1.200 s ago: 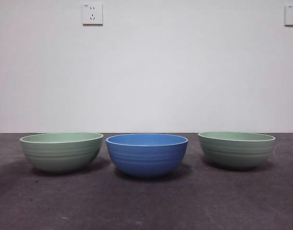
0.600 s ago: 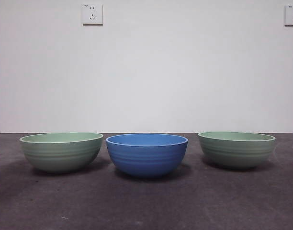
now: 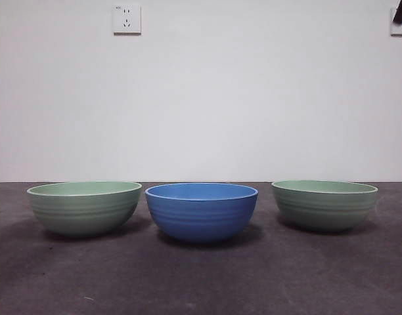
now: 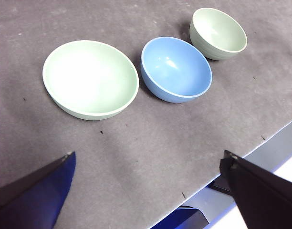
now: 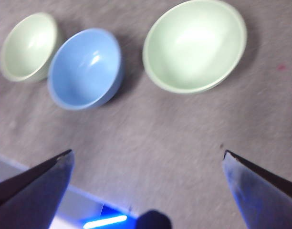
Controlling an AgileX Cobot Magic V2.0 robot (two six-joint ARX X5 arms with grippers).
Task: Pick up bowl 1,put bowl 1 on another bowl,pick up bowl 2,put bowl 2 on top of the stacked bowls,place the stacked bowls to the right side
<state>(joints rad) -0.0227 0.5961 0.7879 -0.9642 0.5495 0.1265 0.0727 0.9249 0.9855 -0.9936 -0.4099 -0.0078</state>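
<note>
Both arms hung high above the dark table [image 3: 201,282]. Left gripper [image 4: 148,191] and right gripper [image 5: 146,186] had jaws spread wide, empty. Blue bowl [image 3: 201,211] sat between left green bowl [image 3: 84,207] and right green bowl [image 3: 324,204], unstacked.

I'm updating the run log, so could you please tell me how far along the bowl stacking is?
Nothing looks done: the blue bowl and both green bowls, left and right, stand apart on the table, unstacked. In hand: the right gripper, jaws open and empty, is nearest the right green bowl; the left gripper is open too. Both stackings and the move right remain.
</note>
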